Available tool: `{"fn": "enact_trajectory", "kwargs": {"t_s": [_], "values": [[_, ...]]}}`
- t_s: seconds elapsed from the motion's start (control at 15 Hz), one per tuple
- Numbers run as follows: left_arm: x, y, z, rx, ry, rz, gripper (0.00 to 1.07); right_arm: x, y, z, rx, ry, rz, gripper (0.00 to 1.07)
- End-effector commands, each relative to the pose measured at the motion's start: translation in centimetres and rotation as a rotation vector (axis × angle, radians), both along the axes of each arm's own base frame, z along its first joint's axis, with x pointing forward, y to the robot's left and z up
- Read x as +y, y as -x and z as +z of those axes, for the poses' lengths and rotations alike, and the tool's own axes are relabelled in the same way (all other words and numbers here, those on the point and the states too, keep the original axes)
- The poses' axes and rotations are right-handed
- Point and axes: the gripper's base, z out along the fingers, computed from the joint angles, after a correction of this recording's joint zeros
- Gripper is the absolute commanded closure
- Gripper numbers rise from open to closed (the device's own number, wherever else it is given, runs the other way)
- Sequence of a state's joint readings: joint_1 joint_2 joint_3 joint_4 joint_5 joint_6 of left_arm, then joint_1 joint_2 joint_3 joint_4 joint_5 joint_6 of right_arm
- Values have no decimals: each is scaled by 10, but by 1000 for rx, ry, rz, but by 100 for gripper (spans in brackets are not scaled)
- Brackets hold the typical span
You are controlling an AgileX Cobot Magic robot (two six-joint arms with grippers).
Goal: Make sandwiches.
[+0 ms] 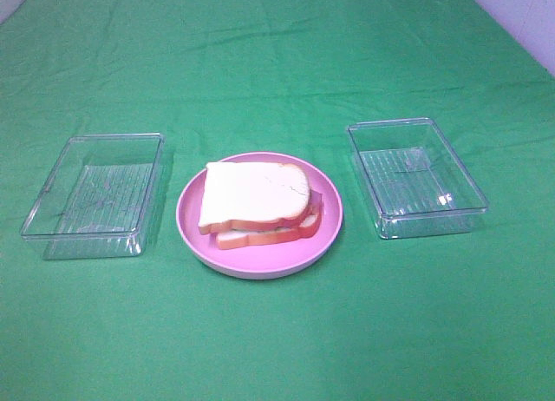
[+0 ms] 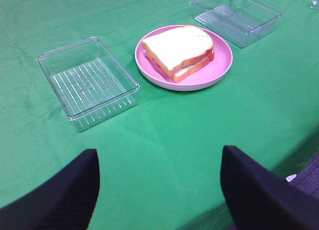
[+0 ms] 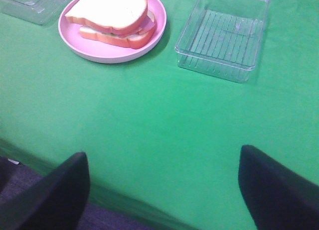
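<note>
The sandwich (image 1: 258, 206) lies on a round pink plate (image 1: 192, 214) in the middle of the green cloth: two white bread slices with orange-red crust, stacked, with the filling mostly hidden between them. It also shows in the left wrist view (image 2: 179, 52) and the right wrist view (image 3: 112, 16). Neither gripper shows in the exterior high view. My left gripper (image 2: 159, 187) is open and empty, well back from the plate near the table's front edge. My right gripper (image 3: 164, 190) is open and empty, also back at the front edge.
A clear plastic tray (image 1: 94, 195) stands left of the plate and another clear tray (image 1: 416, 177) stands right of it. Both look empty. Green cloth (image 1: 277, 62) covers the table. The table's front edge (image 3: 124, 202) shows in the right wrist view.
</note>
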State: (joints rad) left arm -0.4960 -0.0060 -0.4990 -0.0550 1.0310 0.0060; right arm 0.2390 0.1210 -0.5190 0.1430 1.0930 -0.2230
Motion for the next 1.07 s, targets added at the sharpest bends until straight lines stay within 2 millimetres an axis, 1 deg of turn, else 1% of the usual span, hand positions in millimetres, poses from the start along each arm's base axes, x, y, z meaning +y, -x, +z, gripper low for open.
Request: {"fn": "enact_trajectory", "kwargs": {"t_s": [0.07,0.4,0.53,0.73,0.87,1.07], "values": [[1,2,-1,-7,12,-2,40,-1,0,-1,-12,-10,-20,32],[1,2,-1,-7,12,-2,40,-1,0,0,-11,-15,-24,32],[1,3,-1,-9,14,31,40,-1,0,0,-10,-15,-24,32],[-1,2,-1,-11,13,234,40,-1,1,0,-12,-19,-38,32],[-2,2,-1,-12,12,420,40,-2,5,0,-50,-25,-147,32],[-3,1,-1,-13,11,546,40,-2,17,-1,-140,-34,-258,32]]}}
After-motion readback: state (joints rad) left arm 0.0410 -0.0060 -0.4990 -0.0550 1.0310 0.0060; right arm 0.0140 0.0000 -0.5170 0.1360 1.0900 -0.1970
